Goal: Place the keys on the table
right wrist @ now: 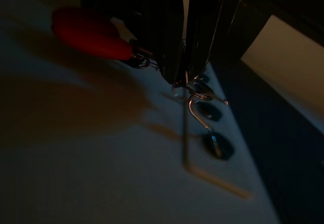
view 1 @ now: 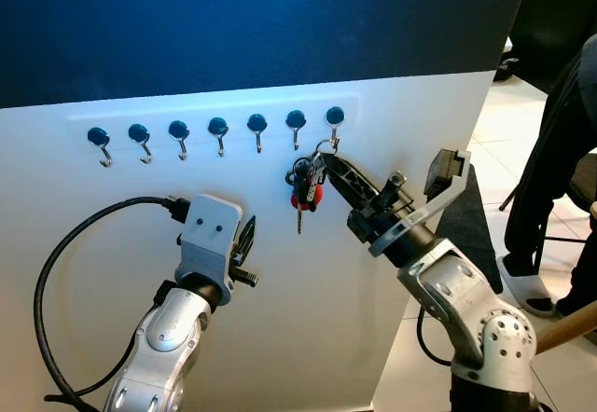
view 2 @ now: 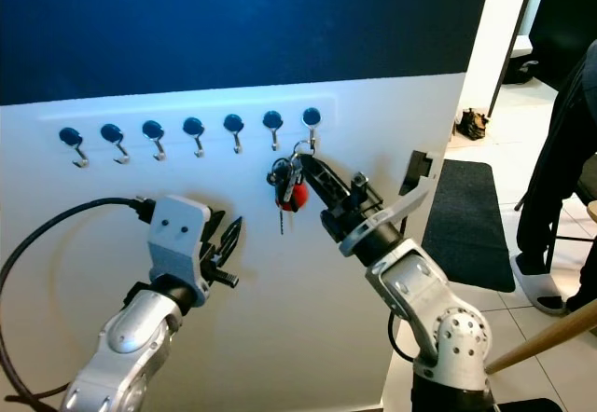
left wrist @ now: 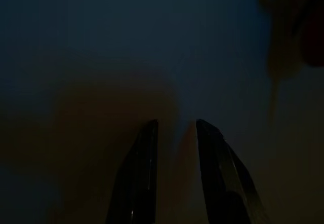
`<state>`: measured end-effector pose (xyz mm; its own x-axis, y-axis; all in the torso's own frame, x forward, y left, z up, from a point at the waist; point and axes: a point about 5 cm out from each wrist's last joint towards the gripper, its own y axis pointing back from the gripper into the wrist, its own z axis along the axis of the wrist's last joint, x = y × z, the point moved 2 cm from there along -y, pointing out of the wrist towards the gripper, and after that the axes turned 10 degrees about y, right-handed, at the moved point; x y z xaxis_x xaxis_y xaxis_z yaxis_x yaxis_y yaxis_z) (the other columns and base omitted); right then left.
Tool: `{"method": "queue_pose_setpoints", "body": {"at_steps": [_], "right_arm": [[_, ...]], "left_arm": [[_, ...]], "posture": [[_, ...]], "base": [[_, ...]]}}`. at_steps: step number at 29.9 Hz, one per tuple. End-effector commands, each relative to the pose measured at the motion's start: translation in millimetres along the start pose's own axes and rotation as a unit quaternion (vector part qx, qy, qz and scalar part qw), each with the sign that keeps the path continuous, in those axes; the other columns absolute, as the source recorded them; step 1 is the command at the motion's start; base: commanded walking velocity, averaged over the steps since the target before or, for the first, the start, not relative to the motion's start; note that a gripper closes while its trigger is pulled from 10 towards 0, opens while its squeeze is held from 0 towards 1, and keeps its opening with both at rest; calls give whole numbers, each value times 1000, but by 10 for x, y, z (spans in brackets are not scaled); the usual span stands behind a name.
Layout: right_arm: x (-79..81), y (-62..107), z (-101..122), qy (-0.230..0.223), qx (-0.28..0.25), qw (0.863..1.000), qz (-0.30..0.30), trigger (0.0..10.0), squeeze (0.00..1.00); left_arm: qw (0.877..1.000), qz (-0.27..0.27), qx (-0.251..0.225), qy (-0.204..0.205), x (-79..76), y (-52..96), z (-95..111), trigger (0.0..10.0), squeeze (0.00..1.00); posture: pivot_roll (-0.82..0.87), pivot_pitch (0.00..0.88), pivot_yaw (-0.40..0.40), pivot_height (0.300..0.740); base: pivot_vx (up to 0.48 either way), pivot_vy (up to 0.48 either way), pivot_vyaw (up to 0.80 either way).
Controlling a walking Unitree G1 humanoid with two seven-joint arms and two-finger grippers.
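- Keys: a bunch with a red tag, hanging by its ring from the hook at the right end of a row of hooks on the white wall. Not yet freed.
- My right gripper: fingers pressed close together at the ring just under that hook, seemingly pinching it.
- My left gripper: idle near the wall, below the hooks; fingers slightly apart, holding nothing.
- Remaining, as I judge: lift the ring off, carry, set down on a table.
- A person's leg: at far right.
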<state>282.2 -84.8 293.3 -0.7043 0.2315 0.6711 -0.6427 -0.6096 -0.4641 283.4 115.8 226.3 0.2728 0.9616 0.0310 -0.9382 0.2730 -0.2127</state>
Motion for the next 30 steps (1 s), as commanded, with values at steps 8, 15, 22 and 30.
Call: {"method": "queue_pose_setpoints", "body": {"at_steps": [8, 15, 22, 30], "right_arm": [[137, -55, -52, -5, 13, 1000, 24, 10000, 0], [-61, -2, -37, -16, 5, 999, -38, 10000, 0], [-44, 57, -117, -22, 16, 999, -35, 10000, 0], [43, 22, -121, -25, 17, 999, -17, 10000, 0]], "left_arm": [[1000, -3, 13, -2, -3, 2, -50, 10000, 0], [1000, -2, 14, -2, 2, 8, -51, 10000, 0], [1000, -4, 17, -2, 3, 23, -54, 10000, 0], [1000, -12, 22, -2, -14, 30, -64, 10000, 0]], "posture": [[120, 145, 82, 740], [123, 147, 80, 740], [124, 161, 91, 740], [121, 170, 105, 740]], "base": [[0, 0, 0], [0, 0, 0], [0, 0, 0], [0, 0, 0]]}}
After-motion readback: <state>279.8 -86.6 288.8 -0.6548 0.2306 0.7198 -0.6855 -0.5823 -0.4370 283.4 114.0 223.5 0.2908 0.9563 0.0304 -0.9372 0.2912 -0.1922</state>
